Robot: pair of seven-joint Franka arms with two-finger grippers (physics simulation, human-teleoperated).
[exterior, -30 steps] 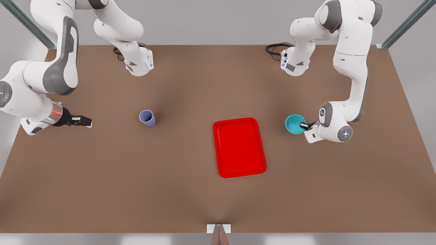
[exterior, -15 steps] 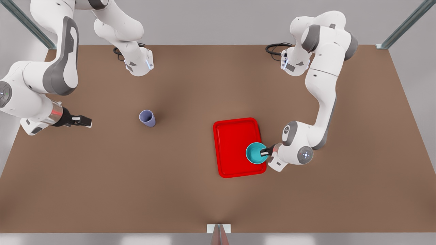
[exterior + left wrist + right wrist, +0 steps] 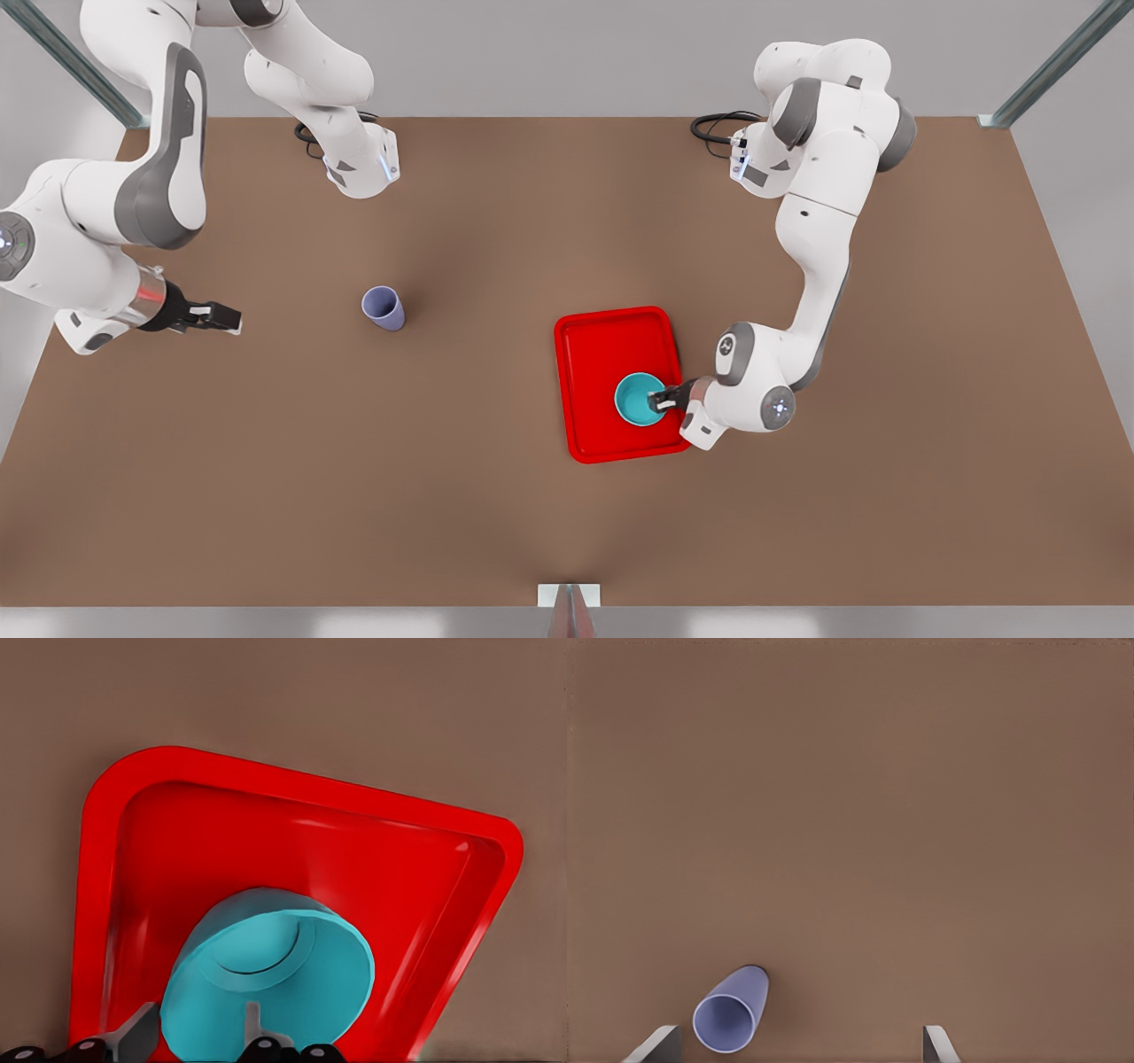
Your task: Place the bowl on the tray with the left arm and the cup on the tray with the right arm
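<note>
The turquoise bowl [image 3: 634, 400] [image 3: 275, 983] is over the red tray [image 3: 611, 354] [image 3: 266, 833], in the half nearer the table's front edge. My left gripper [image 3: 663, 400] [image 3: 195, 1038] reaches in from the front view's right and is partly open around the bowl's rim, one finger inside and one outside. Whether the bowl rests on the tray floor I cannot tell. The lavender cup [image 3: 383, 307] [image 3: 729, 1012] stands upright on the table, left of the tray in the front view. My right gripper [image 3: 221, 316] [image 3: 799, 1050] waits open, well to the cup's left in the front view, with nothing between its fingers.
Both arm bases [image 3: 361, 168] [image 3: 767, 168] stand at the back edge of the brown table [image 3: 496, 496], each with black cables [image 3: 713, 127]. A small grey bracket [image 3: 569, 595] sits at the middle of the front edge.
My left gripper has carried the bowl from the table on the tray's right to over the tray, then a bit farther inward. The right arm has barely moved.
</note>
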